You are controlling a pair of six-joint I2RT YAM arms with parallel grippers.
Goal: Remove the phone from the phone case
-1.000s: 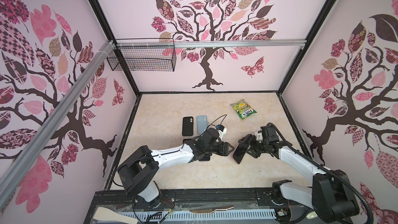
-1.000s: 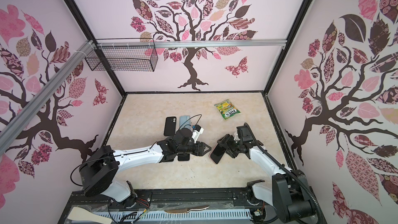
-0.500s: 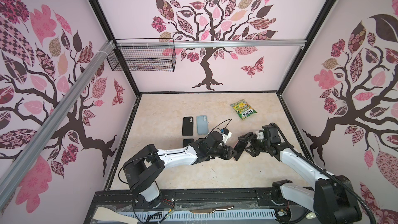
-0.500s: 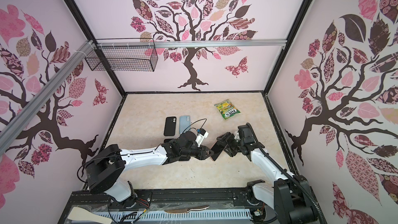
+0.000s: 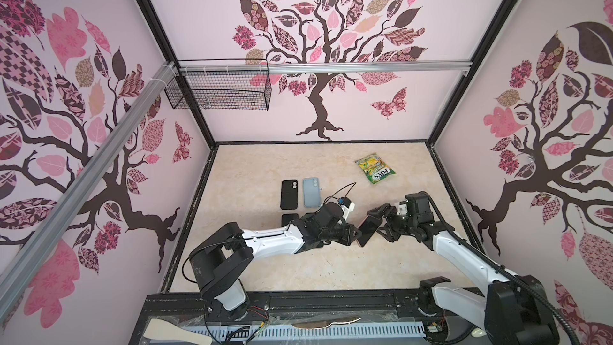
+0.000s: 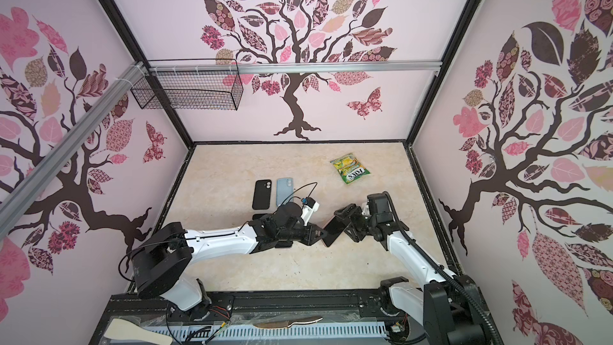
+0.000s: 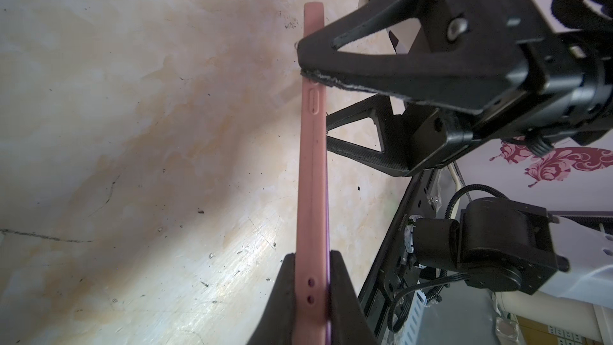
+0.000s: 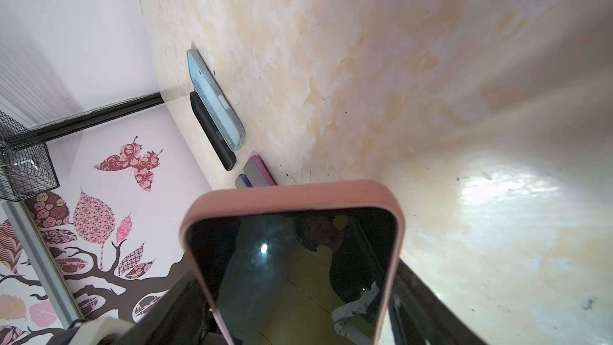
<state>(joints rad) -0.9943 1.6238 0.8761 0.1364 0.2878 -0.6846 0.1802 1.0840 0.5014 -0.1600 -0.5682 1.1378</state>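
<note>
The phone, dark screen showing, sits inside a pink phone case and is held tilted above the table between the two arms in both top views. My right gripper is shut across the case's width, its fingers on the long edges. From the left, my left gripper is shut on the phone's end. Its fingers press the case's back and the screen side. A thin purple phone edge shows along the case.
A black phone case and a light blue one lie side by side further back, with a dark phone partly under the left arm. A green snack bag lies at the back right. A wire basket hangs on the back wall.
My left gripper has moved right to the end of the held phone and closed on it. The right gripper has kept its hold, shifting the phone slightly.
</note>
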